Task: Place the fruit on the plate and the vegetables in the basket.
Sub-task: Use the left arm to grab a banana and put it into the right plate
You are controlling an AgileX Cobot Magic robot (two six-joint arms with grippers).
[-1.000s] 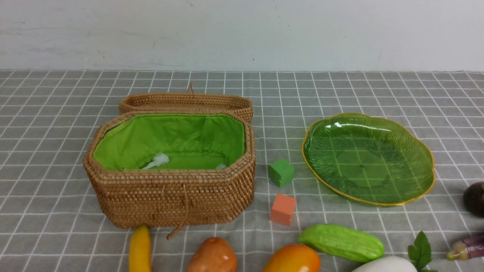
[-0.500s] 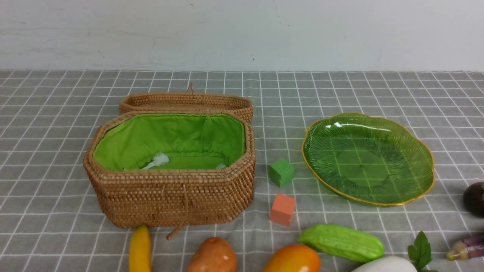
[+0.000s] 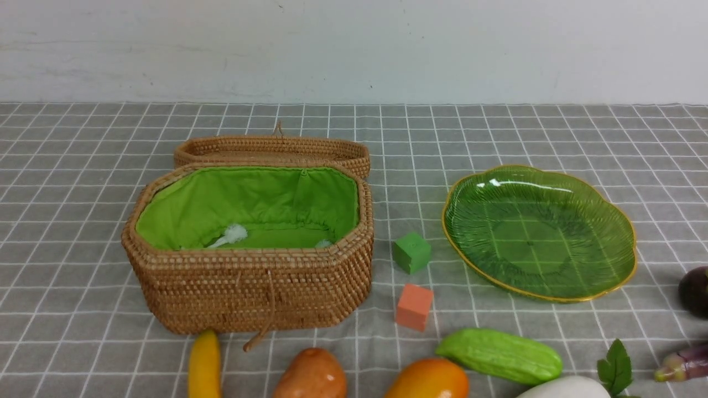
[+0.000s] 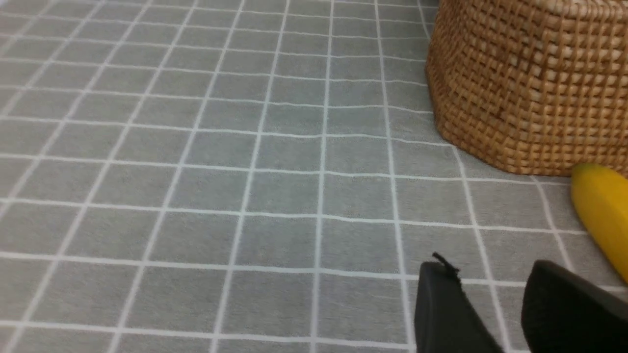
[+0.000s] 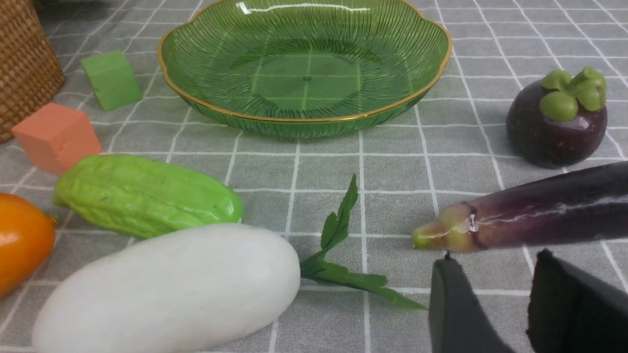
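Note:
The open basket (image 3: 249, 287) stands left of the plate (image 3: 536, 232), which holds nothing. Along the near edge lie a banana (image 3: 204, 365), potato-like lump (image 3: 311, 376), mango (image 3: 428, 380), green gourd (image 3: 499, 355), white leafy piece (image 3: 564, 388) and eggplant (image 3: 683, 362), with a purple mangosteen (image 3: 695, 290) at the far right. Neither gripper shows in the front view. My left gripper (image 4: 490, 269) is open over bare cloth, close to the banana (image 4: 601, 211). My right gripper (image 5: 495, 260) is open just short of the eggplant's stem end (image 5: 451, 233).
A green cube (image 3: 411, 252) and an orange cube (image 3: 414, 306) sit between basket and plate. The basket's lid (image 3: 271, 149) lies flat behind it. White fluff (image 3: 229, 236) rests on the green lining. A wall closes off the back of the table.

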